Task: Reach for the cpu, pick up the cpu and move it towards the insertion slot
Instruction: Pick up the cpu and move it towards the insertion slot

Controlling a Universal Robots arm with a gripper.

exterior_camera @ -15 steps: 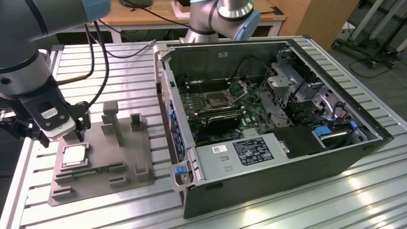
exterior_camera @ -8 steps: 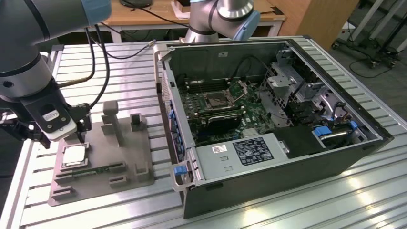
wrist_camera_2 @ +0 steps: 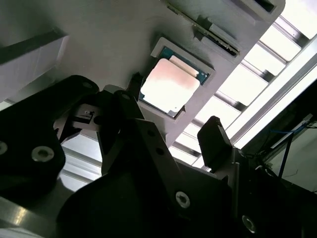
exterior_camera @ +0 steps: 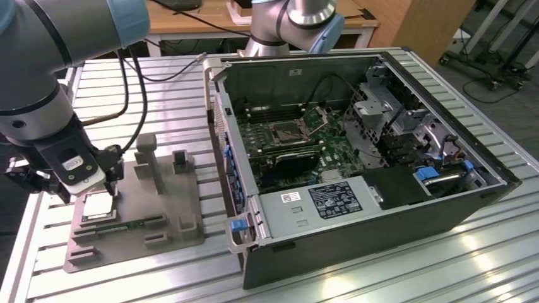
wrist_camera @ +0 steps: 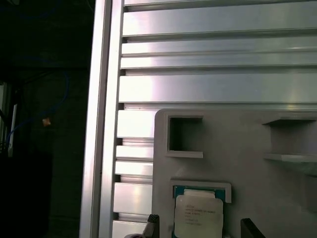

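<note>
1. Grey plastic tray (exterior_camera: 126, 249) lies on the slatted aluminium table (exterior_camera: 126, 95), on the exterior view's left of the open computer case (exterior_camera: 379, 233).
2. Tray contents: the cpu (exterior_camera: 98, 205) lies flat in a shallow square recess near one tray corner, silver top up, with a pale rim. A narrow green memory stick (exterior_camera: 126, 225) lies in a long slot just beside it.
3. Case contents: a green motherboard (exterior_camera: 337, 151) carries the insertion slot (exterior_camera: 286, 131), a square metal frame with a dark centre. Its hinged bracket (exterior_camera: 322, 117) is tilted up. A power supply (exterior_camera: 335, 199) sits at the case's near edge.
4. The gripper (exterior_camera: 84, 191) hangs over the tray corner, right above the cpu and well apart from the insertion slot.
5. The fingers (wrist_camera_2: 214, 134) are spread wide and hold nothing.
6. In the second wrist view the cpu is in its recess, just past the fingertips and lined up with the gap between them. It is apart from both fingers.
7. In the first wrist view one fingertip shows on each side of the cpu, and grey tray shows between chip and tip on both sides. No contact is visible.
8. How far above the chip the tips hang, I cannot tell.
</note>
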